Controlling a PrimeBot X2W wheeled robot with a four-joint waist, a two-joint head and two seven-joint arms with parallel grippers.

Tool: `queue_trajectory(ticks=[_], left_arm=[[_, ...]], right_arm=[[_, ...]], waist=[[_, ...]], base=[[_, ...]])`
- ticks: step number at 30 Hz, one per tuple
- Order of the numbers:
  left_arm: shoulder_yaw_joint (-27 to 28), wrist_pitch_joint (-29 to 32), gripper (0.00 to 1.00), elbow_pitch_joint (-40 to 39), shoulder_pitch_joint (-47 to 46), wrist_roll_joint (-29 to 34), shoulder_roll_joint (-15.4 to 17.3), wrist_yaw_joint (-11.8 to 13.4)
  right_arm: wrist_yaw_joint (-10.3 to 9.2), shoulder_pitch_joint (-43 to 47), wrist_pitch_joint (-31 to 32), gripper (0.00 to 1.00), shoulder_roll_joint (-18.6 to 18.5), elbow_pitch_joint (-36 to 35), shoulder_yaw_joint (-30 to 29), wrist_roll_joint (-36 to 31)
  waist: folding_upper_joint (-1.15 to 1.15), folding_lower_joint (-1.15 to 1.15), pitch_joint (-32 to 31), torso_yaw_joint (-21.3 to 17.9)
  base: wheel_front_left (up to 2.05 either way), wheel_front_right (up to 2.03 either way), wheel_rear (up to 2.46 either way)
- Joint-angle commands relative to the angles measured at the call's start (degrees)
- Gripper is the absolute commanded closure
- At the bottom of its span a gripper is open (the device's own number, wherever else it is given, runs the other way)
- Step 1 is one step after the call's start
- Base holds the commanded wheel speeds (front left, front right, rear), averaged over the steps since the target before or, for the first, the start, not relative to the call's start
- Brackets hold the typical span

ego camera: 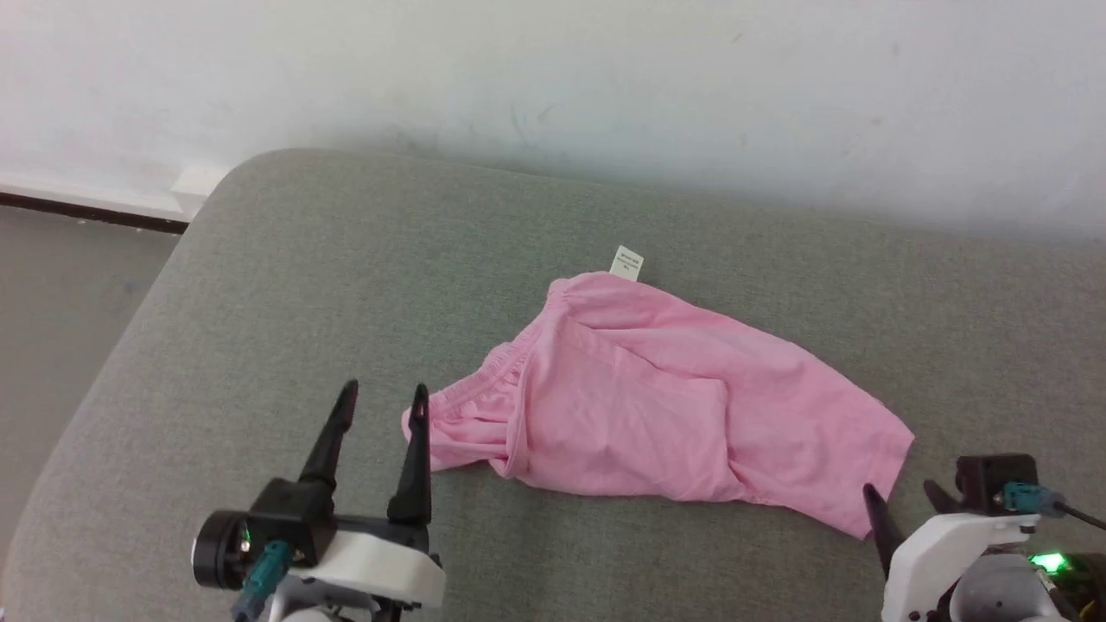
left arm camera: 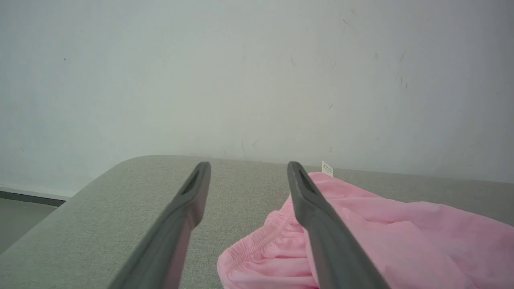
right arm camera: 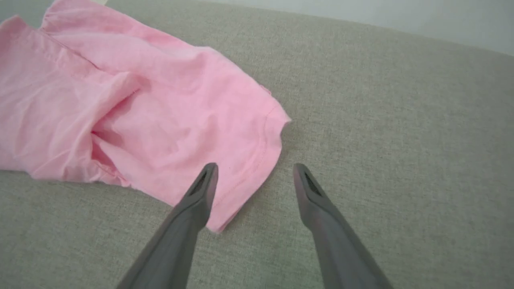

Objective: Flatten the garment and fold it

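The light pink shorts [ego camera: 657, 406] lie crumpled on the grey cushion, gathered waistband [ego camera: 492, 367] toward the left, one leg hem toward the right. A small white label [ego camera: 627, 263] sticks out at the far edge. My left gripper [ego camera: 384, 396] stands open just left of the waistband end [left arm camera: 257, 245], nothing between its fingers. Low on the right, my right gripper [ego camera: 899, 494] is open beside the leg's hem corner [right arm camera: 257, 160], its left finger [right arm camera: 200, 196] over the cloth edge, not holding it.
The grey upholstered cushion [ego camera: 285, 285] has a rounded corner at the far left, with floor [ego camera: 60, 294] beyond its left edge. A pale wall [ego camera: 553, 78] rises right behind it. Bare cushion lies in front of and around the shorts.
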Motion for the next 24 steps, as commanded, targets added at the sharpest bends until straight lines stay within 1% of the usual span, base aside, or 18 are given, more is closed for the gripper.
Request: queue_trajectory(ticks=[1,3,7,11,12,13,17,21,24], left_arm=[[0.30,-0.25,0.00,-0.12,0.60,0.43,-0.29,-0.39],[0.41,-0.26,0.00,-0.11,1.05,1.07,-0.99,-1.08],[0.69,-0.26,0.00,0.72,0.73,1.97,-2.15,-2.33],[1.34,-0.26,0.00,1.39,0.04,2.58,-3.11,-3.17],[1.47,-0.26,0.00,1.58,-0.09,2.73,-3.30,-3.36],[1.61,-0.26,0.00,1.74,-0.24,2.89,-3.49,-3.56],[2.32,-0.27,0.00,2.39,-0.51,3.34,-4.16,-4.09],[2.53,-0.27,0.00,3.26,-0.80,3.69,-4.70,-4.80],[2.82,-0.27,0.00,3.63,-1.01,3.87,-5.02,-5.12]], right_arm=[[-0.04,-0.53,0.49,0.00,0.14,0.49,-0.03,-0.20],[-0.04,-1.58,2.80,0.00,0.10,2.15,-0.45,-0.32],[-0.04,-4.18,5.51,0.00,-0.34,4.71,-0.80,-1.21],[-0.04,-5.47,8.58,0.00,-1.34,7.32,0.94,-0.28],[-0.04,-5.59,9.06,0.59,-1.84,7.64,1.65,0.19],[-0.04,-5.73,9.13,1.00,-2.29,7.69,1.89,0.75],[-0.04,-6.24,8.89,1.00,-5.70,7.12,0.17,1.48],[-0.04,-7.61,7.72,1.00,-10.90,6.73,-3.70,0.04],[-0.04,-9.08,6.71,1.00,-14.40,7.94,-5.22,-1.01]], waist=[[0.00,0.01,0.17,0.59],[0.00,0.01,0.76,1.10],[0.00,0.01,2.45,2.12],[0.00,0.01,3.78,2.92],[0.00,0.01,4.02,3.06],[0.00,0.01,4.22,3.14],[0.00,0.01,4.44,3.01],[0.00,0.01,4.13,2.52],[0.00,0.01,3.74,1.97]], base=[[0.00,0.00,0.00],[0.00,0.00,0.00],[0.00,0.00,0.00],[0.00,0.00,0.00],[0.00,0.00,0.00],[0.00,0.00,0.00],[0.00,0.00,0.00],[0.00,0.00,0.00],[0.00,0.00,0.00]])
